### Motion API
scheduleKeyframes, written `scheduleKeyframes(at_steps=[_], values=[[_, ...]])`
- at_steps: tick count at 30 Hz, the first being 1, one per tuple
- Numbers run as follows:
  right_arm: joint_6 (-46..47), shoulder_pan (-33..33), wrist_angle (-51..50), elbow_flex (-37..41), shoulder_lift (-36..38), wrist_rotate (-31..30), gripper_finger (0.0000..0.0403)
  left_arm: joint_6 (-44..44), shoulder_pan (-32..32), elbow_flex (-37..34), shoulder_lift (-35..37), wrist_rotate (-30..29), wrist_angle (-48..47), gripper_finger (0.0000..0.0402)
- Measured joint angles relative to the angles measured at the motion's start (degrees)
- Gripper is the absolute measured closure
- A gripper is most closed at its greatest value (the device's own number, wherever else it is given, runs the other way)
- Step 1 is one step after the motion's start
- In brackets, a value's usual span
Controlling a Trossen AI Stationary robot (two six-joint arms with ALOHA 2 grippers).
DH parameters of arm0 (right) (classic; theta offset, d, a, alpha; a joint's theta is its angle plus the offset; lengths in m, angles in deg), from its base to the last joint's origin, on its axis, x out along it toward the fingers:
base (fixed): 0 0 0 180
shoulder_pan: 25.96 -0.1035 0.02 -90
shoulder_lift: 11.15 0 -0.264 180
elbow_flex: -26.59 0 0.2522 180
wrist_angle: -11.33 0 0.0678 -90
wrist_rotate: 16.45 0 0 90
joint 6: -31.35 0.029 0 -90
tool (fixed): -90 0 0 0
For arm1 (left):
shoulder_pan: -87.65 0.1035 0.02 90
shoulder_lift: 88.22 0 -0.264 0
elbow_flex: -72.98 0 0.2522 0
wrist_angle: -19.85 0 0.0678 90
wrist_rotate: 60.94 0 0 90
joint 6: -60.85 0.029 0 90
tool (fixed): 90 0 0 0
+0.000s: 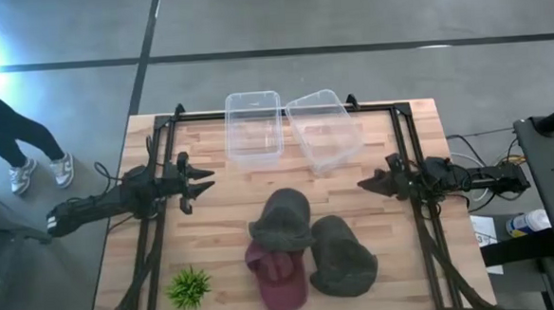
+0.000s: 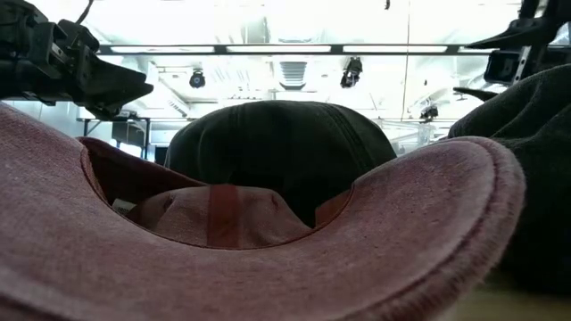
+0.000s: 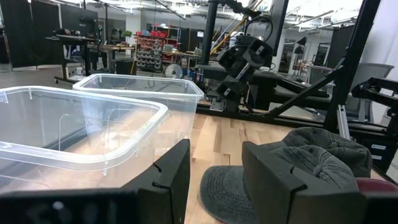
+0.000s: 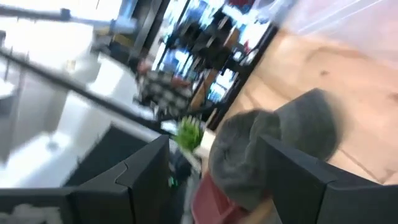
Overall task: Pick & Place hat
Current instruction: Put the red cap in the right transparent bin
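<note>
Three caps lie on the wooden table's near middle. A dark grey cap (image 1: 285, 219) overlaps the far end of a maroon cap (image 1: 276, 274), and a second dark grey cap (image 1: 341, 256) lies just right of them. In the low view the maroon cap's brim (image 2: 268, 267) fills the front, with a grey cap (image 2: 281, 147) behind it. My left gripper (image 1: 200, 187) hovers open to the left of the caps, and the left wrist view (image 3: 216, 180) shows a grey cap (image 3: 311, 158) ahead of it. My right gripper (image 1: 369, 183) is open to their right (image 4: 217, 180).
Two clear plastic bins (image 1: 254, 128) (image 1: 323, 129) stand side by side at the table's far edge, the right one turned askew. A small green plant (image 1: 189, 288) sits near the near left corner. A black frame (image 1: 157, 218) runs around the table. A person's legs (image 1: 30, 149) show far left.
</note>
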Motion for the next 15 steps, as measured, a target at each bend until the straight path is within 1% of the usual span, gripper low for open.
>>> scheduleKeyframes(at_steps=[5, 8, 12, 13, 15], values=[[5.0, 0.0, 0.3, 0.0, 0.0, -5.0, 0.0165, 0.0, 0.0, 0.0, 0.0, 0.0, 0.0, 0.0262], [9.8, 0.0, 0.8, 0.0, 0.0, -3.2, 0.0165, 0.0, 0.0, 0.0, 0.0, 0.0, 0.0, 0.0262], [17.2, -0.6, 0.8, 0.0, -2.9, 2.2, 0.0165, 0.0, 0.0, 0.0, 0.0, 0.0, 0.0, 0.0262], [18.7, -1.0, 1.2, 0.0, -4.2, 2.8, 0.0165, 0.0, 0.0, 0.0, 0.0, 0.0, 0.0, 0.0262], [21.2, -2.2, 4.3, 0.0, -7.8, 1.7, 0.0165, 0.0, 0.0, 0.0, 0.0, 0.0, 0.0, 0.0262]])
